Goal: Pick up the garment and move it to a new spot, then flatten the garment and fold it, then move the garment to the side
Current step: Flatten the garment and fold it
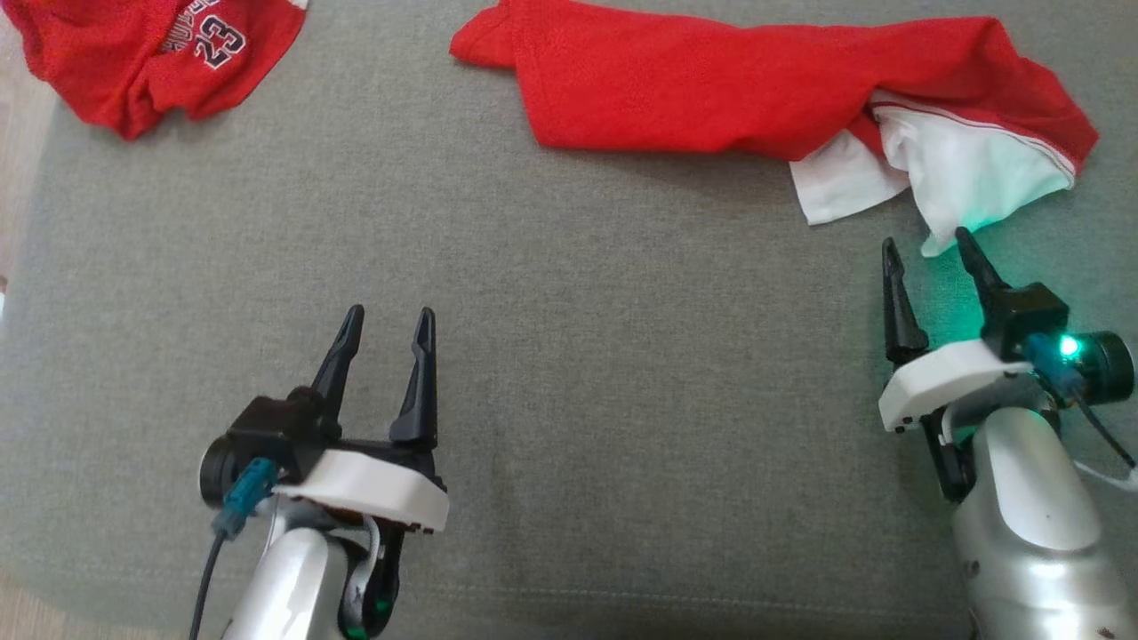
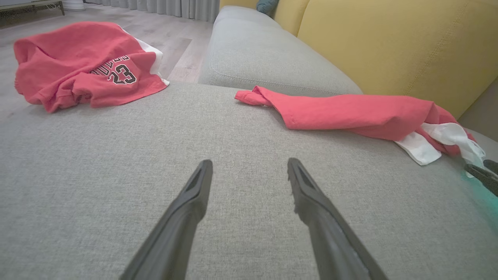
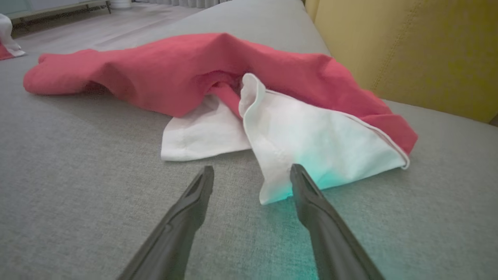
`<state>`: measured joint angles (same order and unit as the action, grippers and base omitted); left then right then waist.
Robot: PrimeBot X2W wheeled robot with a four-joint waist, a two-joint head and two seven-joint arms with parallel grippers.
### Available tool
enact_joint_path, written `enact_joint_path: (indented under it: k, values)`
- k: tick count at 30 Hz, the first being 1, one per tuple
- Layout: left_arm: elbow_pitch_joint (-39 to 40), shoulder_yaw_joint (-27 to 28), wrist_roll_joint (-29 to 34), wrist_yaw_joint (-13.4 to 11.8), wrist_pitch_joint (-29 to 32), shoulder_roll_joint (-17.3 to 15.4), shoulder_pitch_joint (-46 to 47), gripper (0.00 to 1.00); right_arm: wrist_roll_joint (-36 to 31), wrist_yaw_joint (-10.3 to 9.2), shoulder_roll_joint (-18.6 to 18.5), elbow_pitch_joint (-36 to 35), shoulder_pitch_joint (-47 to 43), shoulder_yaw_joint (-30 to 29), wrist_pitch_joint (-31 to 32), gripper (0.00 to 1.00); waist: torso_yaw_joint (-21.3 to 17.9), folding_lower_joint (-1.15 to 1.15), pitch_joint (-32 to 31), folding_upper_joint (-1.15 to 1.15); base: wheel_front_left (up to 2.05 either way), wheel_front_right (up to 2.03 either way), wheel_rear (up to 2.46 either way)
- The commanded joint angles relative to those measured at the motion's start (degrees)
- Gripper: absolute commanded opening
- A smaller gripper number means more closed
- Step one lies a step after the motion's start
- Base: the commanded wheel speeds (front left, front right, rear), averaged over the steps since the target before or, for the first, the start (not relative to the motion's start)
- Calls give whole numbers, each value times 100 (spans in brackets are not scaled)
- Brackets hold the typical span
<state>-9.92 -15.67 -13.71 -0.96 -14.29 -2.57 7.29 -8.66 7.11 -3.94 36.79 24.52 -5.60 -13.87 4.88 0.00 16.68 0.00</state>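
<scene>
Both grippers stand open and empty. The right gripper point(image 1: 925, 238) points at the red garment's point(image 1: 711, 80) white corner point(image 1: 969, 169), seemingly lined up to pinch it; the left gripper point(image 1: 391, 311) hovers well apart.

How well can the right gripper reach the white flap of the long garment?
Probably yes: the open right gripper sits at the edge of the white flap, nothing in its way.

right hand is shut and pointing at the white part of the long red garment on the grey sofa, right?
Not quite: the right hand is open, not shut. The right wrist view shows its two fingers spread apart. It does point at the white part of the long red garment on the grey sofa.
</scene>
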Motion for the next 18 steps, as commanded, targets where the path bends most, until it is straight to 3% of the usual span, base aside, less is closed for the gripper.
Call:
enact_joint_path:
  k: [1, 3, 4, 6, 7, 8, 9, 13, 18]
  values:
    - [140, 218, 25, 11, -71, -31, 131, 100, -148, 37, 1, -84, 249, 105, 34, 100, 29, 0, 27, 0, 0, 0, 0]
    - [130, 207, 13, 13, -71, -31, 151, 100, -392, 37, -90, 16, 364, -59, 44, 100, 73, 0, 53, 0, 0, 0, 0]
    - [128, 205, 7, 10, -71, -31, 160, 100, -509, 37, -107, 66, 423, -164, 45, 95, 91, 0, 63, 0, 0, 0, 0]
    - [129, 216, 0, 0, -71, -31, 173, 100, -736, 37, -114, 181, 541, -395, 62, 48, 116, 0, 82, 0, 0, 0, 0]
    - [129, 221, 0, -1, -71, -31, 175, 100, -885, 37, -126, 244, 591, -504, 89, 32, 126, 0, 87, 0, 0, 0, 0]
    - [125, 224, 1, 0, -71, -31, 179, 100, -1010, 37, -125, 304, 636, -618, 103, 10, 137, 0, 90, 0, 0, 0, 0]
    - [119, 224, 0, 1, -71, -31, 183, 100, -1103, 37, -116, 359, 679, -720, 101, 0, 146, 0, 88, 0, 0, 0, 0]
    - [86, 254, -5, -17, -71, -31, 175, 100, -1295, 37, -50, 400, 783, -975, 5, 0, 113, 0, 31, 0, 0, 0, 0]
    - [99, 336, 4, -27, -71, -31, 119, 100, -1220, 37, 36, 97, 662, -859, -85, 0, -55, 0, -88, 0, 0, 0, 0]
